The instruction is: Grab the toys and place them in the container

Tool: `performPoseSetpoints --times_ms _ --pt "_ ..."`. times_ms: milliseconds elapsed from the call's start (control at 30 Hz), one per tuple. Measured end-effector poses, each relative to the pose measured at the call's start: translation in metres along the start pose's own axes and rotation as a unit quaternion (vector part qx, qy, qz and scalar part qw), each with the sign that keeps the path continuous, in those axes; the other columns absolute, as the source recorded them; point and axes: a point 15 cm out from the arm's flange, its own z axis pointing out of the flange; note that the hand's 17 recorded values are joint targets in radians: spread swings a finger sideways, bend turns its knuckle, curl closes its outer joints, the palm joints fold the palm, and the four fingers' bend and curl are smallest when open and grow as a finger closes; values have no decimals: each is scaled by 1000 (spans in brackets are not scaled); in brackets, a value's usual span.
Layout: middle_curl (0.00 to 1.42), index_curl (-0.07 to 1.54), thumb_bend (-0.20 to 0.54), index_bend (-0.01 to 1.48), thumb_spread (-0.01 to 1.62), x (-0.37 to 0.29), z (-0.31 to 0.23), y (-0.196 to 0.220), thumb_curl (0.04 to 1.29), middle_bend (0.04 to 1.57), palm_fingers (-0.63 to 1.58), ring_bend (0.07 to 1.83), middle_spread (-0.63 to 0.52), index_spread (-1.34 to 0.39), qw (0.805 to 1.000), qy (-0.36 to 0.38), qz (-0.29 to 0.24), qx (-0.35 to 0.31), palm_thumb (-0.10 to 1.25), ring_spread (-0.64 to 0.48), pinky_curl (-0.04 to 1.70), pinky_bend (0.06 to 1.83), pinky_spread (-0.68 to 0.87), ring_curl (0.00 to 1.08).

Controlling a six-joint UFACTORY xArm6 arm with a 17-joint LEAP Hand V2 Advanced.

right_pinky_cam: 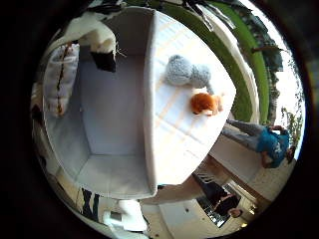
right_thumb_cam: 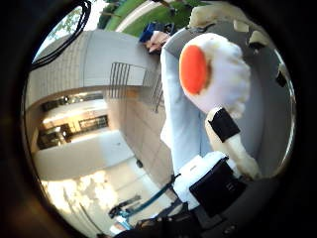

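A round white plush toy with an orange patch [right_thumb_cam: 208,69] fills much of the thumb side view, close to the palm. My hand's white and black fingers [right_thumb_cam: 230,139] curl round it from both sides. In the little finger side view the hand [right_pinky_cam: 96,38] is high over a large grey open container [right_pinky_cam: 120,110] on a white table [right_pinky_cam: 184,139]. The white plush toy [right_pinky_cam: 60,75] shows edge-on in front of the container's wall. A grey plush toy [right_pinky_cam: 184,72] and a small orange plush toy [right_pinky_cam: 205,103] lie on the table beside the container.
The table's edge [right_pinky_cam: 214,149] lies just past the orange toy, with paved ground below. A building with a railing [right_thumb_cam: 124,74] stands off to one side, and grass [right_pinky_cam: 234,45] lies beyond the table.
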Motion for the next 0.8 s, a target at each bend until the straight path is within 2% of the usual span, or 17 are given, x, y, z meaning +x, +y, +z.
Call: performPoseSetpoints --times_ms 167,333,533,700,767,800 --pt "431 414 -24 238 1159 3 2 4 488 188 -119 566 59 -437 1000 -2 -18 -14 806 274 418 896 410 367" --pt "386 366 -24 177 1146 34 -33 14 482 172 -24 511 57 -431 999 1 -18 29 810 281 357 781 422 337" --pt "370 348 -31 184 1139 117 -96 27 475 184 60 484 45 -360 995 27 28 96 784 268 295 652 403 321" --pt "360 333 -30 172 1139 200 -108 25 470 182 74 459 37 -310 992 72 62 84 760 255 268 590 389 316" --pt "357 325 -29 170 1137 224 -102 19 470 181 80 447 36 -299 992 74 69 75 751 252 258 568 384 313" --pt "355 322 -28 170 1137 256 -85 21 470 180 83 444 35 -296 992 74 84 55 749 252 253 557 382 312"
